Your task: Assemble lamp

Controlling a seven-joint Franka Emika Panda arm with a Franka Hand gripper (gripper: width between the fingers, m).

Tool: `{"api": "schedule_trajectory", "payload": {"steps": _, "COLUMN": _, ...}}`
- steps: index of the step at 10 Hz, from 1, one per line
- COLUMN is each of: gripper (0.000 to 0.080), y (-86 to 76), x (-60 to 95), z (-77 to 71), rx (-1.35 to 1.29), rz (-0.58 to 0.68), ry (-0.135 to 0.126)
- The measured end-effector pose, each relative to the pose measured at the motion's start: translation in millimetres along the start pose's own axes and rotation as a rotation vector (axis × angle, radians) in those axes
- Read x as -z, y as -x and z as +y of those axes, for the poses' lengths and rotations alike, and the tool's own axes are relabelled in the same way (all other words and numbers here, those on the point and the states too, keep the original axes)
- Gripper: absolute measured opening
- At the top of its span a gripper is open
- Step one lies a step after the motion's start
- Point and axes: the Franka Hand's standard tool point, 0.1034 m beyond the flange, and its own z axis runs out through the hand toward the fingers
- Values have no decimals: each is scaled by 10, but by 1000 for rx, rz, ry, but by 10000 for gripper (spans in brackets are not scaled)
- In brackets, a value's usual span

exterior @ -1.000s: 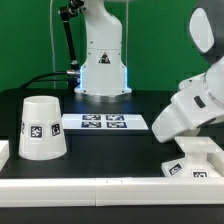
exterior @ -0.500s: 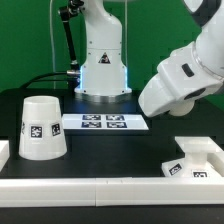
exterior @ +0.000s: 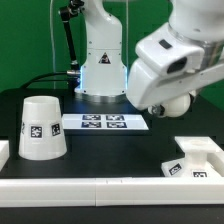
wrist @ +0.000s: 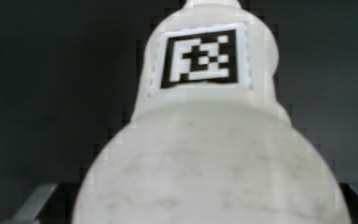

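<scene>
- The lamp's bulb [wrist: 202,140] fills the wrist view, a matte white body swelling from a narrow neck. A black-and-white square tag [wrist: 202,55] sits on that neck.
- The gripper [wrist: 202,205] is closed around the wide end of the bulb. Only slivers of its dark fingers [wrist: 34,205] show at either side of the bulb, so the exact contact is hard to make out, though they appear pressed to it.
- In the exterior view, the arm [exterior: 175,45] hangs above the black table [exterior: 110,150] toward the exterior view's right. A rounded white form [exterior: 172,103] under the wrist housing is likely the bulb, held clear of the tabletop.
- The truncated-cone shade [exterior: 40,128] stands wide end down on the table at the exterior view's left, one tag facing the camera. It is well apart from the arm.
- The low blocky base [exterior: 198,152] rests on the table at the exterior view's right, near the front edge, below the raised arm and not touching it.
- The marker board [exterior: 105,122] lies flat between the shade and the arm, just beside the shade.
</scene>
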Motion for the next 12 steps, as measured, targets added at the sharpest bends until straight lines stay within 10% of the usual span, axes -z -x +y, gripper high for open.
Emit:
{"api": "schedule_trajectory", "payload": {"steps": 2, "gripper": 577, "y": -56, "x": 283, "z": 62, "rx": -12, "rz": 102, "ry": 27}}
{"api": "schedule_trajectory", "payload": {"steps": 7, "gripper": 577, "y": -102, "x": 303, "z": 244, "rx": -35, "rz": 435, "ry": 97}}
{"api": "schedule_trajectory", "payload": {"steps": 10, "gripper": 577, "y": -170, "x": 620, "z": 318, "rx": -60, "rz": 562, "ry": 128}}
{"api": "schedule_trajectory", "payload": {"steps": 12, "gripper": 577, "y": -220, "x": 775, "z": 454, "rx": -46, "rz": 727, "ry": 204}}
